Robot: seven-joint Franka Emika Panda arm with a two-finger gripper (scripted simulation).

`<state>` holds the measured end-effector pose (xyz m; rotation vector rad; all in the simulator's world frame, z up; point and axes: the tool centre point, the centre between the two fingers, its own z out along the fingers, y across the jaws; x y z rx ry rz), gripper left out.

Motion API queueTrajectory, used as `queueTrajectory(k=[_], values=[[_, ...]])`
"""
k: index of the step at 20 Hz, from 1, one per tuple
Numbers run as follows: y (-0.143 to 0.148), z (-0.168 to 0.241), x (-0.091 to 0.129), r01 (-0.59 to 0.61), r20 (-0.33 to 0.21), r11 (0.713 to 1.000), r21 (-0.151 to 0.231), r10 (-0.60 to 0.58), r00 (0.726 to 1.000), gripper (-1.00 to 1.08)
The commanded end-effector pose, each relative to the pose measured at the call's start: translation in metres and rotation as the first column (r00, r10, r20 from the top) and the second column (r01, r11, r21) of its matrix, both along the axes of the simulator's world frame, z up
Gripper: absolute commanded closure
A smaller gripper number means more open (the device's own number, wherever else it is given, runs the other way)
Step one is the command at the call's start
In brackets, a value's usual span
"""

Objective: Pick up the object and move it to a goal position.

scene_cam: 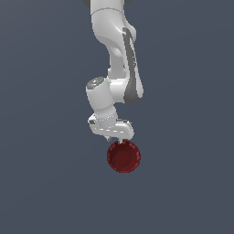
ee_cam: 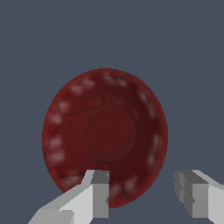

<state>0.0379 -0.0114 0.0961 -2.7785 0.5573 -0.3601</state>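
The dark red bowl (scene_cam: pixel 124 156) with a ribbed rim lies on the flat grey surface, its opening facing up. It fills the middle of the wrist view (ee_cam: pixel 105 135). My gripper (scene_cam: pixel 114 139) hangs right at the bowl's edge on the side towards the arm, and I cannot tell whether it touches the bowl. In the wrist view the gripper (ee_cam: pixel 146 196) is open. One finger (ee_cam: pixel 99 194) shows in front of the bowl's inside. The other finger (ee_cam: pixel 193 197) is outside the bowl. A stretch of the rim lies between them. Nothing is held.
The plain dark grey floor (scene_cam: pixel 45 183) spreads all around the bowl. The white arm (scene_cam: pixel 121 59) comes down from the top of the exterior view. No other object shows in either view.
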Motion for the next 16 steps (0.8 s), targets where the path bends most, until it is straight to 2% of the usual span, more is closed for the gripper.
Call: queueTrajectory(k=[1,8,16], values=[[-0.007,-0.006,0.002,0.060,0.023,0.998,0.023,-0.061,0.998,-0.20],[-0.021,-0.018,0.004,0.173,0.056,0.983,0.060,-0.177,0.983,-0.20],[-0.026,-0.021,0.003,0.207,0.063,0.976,0.070,-0.212,0.975,-0.20]])
